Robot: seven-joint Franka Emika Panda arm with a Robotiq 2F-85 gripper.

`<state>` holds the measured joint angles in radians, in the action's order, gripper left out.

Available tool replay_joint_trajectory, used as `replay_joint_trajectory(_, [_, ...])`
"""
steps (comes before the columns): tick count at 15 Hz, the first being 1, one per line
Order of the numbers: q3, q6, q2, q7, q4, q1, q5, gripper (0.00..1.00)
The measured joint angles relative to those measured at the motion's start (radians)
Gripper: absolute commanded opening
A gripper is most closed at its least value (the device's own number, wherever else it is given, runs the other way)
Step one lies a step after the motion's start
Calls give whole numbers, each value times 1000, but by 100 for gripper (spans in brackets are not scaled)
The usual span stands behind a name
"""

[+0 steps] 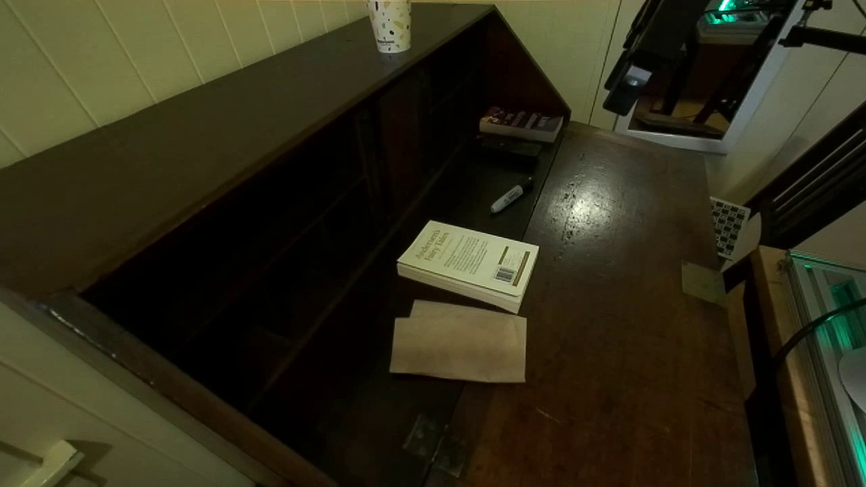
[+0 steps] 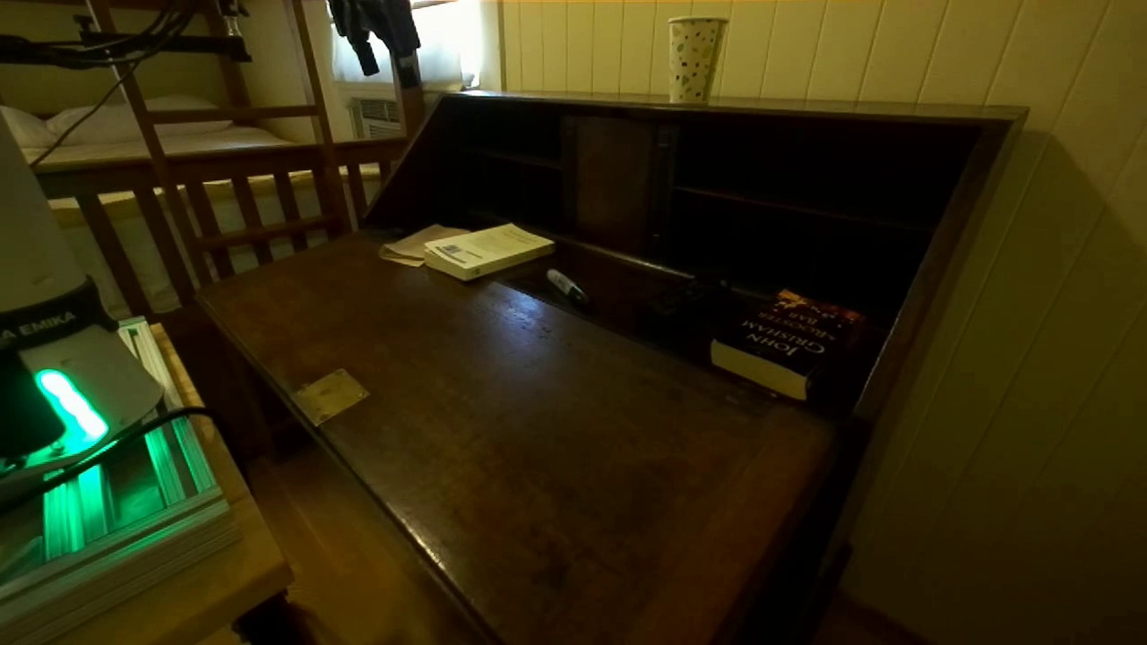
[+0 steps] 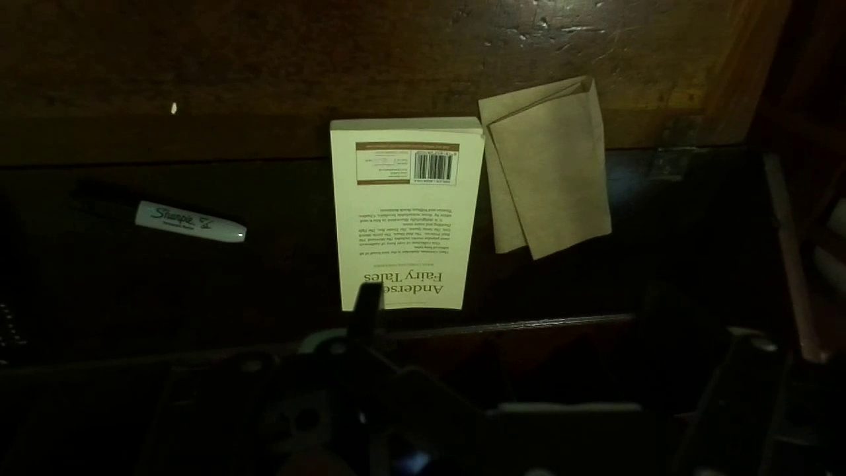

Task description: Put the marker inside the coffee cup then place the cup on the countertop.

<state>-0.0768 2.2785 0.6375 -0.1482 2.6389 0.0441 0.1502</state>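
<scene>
Risk: marker (image 3: 192, 221) may slip if gripped off-centre, one end merging into dark desk (image 2: 502, 430). Risk: light cup (image 2: 696, 58) could topple from ledge (image 1: 237, 128) if nudged high. Marker: one, near white book (image 1: 467, 264), apart. Cup: one, upright, higher than white book. Books: two, white book, dark book (image 2: 789, 336) well apart. Gripper (image 3: 519, 294): one, spread wide, empty.

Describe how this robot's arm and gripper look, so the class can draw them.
Low down, the arm is pale and rounded, crossed by a dark band where the light letters "A EMIKA" show. A bright green light glows below, and a black cable curves nearby. The gripper looks black and angular; the wrist view shows dark fingers, their finer detail lost in shadow.
</scene>
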Motion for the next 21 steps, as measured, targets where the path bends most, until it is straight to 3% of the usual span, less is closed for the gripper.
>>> replay_joint_trajectory(7, [9,-2,-17,-1,1,-6,-18,100])
replay_joint_trajectory(12, [14,-1,-129,32,-9,-85,-135,100])
replay_joint_trajectory(16, [14,4,-231,100,-45,-115,-149,100])
replay_joint_trajectory(21, [32,142,-329,233,-68,-159,-254,100])
